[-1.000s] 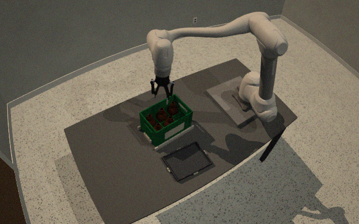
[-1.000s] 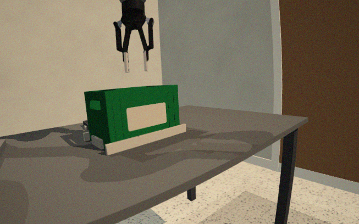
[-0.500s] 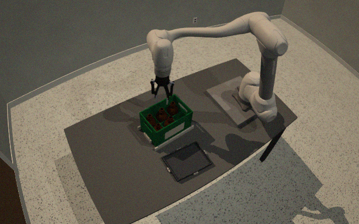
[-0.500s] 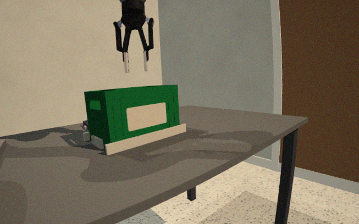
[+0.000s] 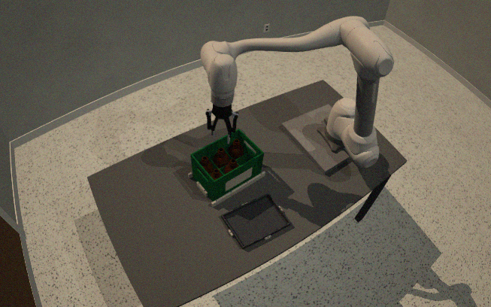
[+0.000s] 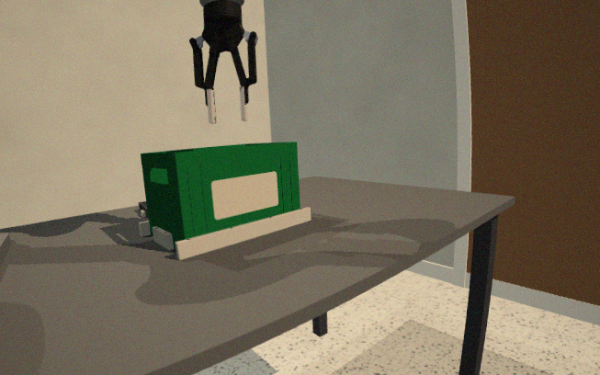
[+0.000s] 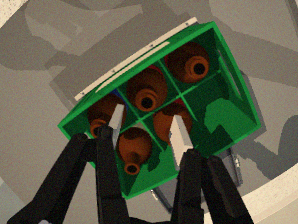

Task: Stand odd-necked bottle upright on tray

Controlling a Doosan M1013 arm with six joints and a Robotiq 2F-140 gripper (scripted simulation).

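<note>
Top view shows the white robot arm (image 5: 296, 37) reaching over the dark worktop (image 5: 156, 229). Its pincer (image 5: 221, 131) hangs above the far edge of the green crate (image 5: 235, 179). It does not touch the crate. Its two fingers stand partly apart, and nothing is between them. It holds no bottle.

Five brown bottles (image 5: 221, 156) stand in the crate. One corner box of the crate has no bottle in it. In the wrist view you look down on the bottle mouths (image 7: 147, 102) between the two pale fingertips. One mouth at the far right (image 7: 197, 68) looks a bit wider than the others, but I cannot tell for sure which bottle is the odd one.

The tray (image 5: 256, 220) lies flat on the worktop, just nearer than the crate. No bottle stands on it.

From the side, the pincer hangs well above the crate top, and a pale strip (image 6: 245, 232) runs along the crate's foot.

So I think the job has hardly begun. No bottle has been lifted yet. What is left: find the odd bottle, take it by the neck, lift it out, stand it on the tray, and let go. The other four must stay in the crate.
</note>
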